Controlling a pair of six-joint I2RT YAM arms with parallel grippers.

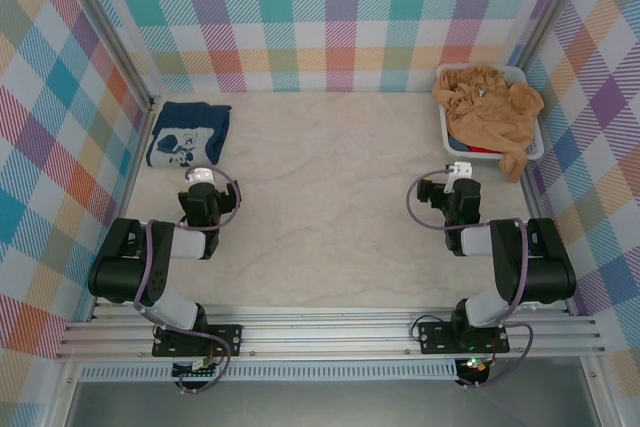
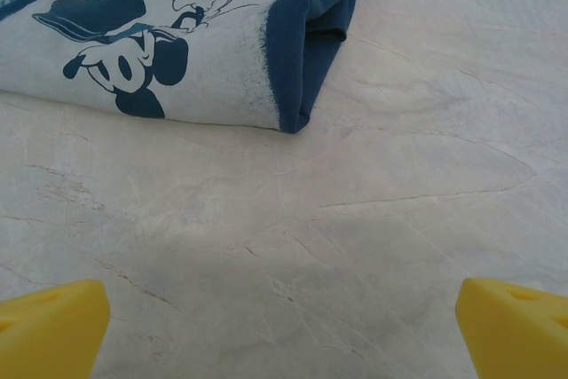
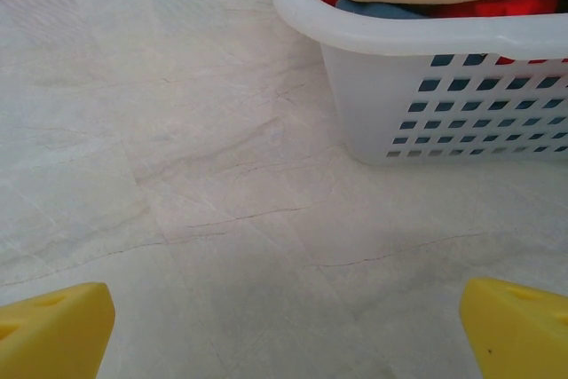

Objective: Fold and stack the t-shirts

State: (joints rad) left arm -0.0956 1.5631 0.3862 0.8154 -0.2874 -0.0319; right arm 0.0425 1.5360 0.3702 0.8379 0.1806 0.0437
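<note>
Top external view showed the dark navy blue cloth t-shirt with a white cartoon print (image 1: 190, 132) lying folded at the far left of the pale marbled table (image 1: 330, 197). The light tan-orange cloth t-shirts (image 1: 490, 102) sat heaped in the white perforated plastic tub (image 1: 443, 125) at the far right, one part spilling over its near right rim. The left gripper (image 1: 200, 177) hovered just near of the navy shirt, its fingers spread wide with nothing between them. The right gripper (image 1: 461, 169) hovered close to the tub's near side, equally wide and empty.

The step in hand was probably fetching a tan shirt. Doing it well meant the right gripper clearing the rim from above and pinching only the top tan layer, ideally at a shoulder or collar. A slow, high lift would keep the red and blue cloth (image 3: 390, 9) underneath from dragging out and the tub from tipping. The open middle of the table looked best for spreading the shirt flat with both arms.
</note>
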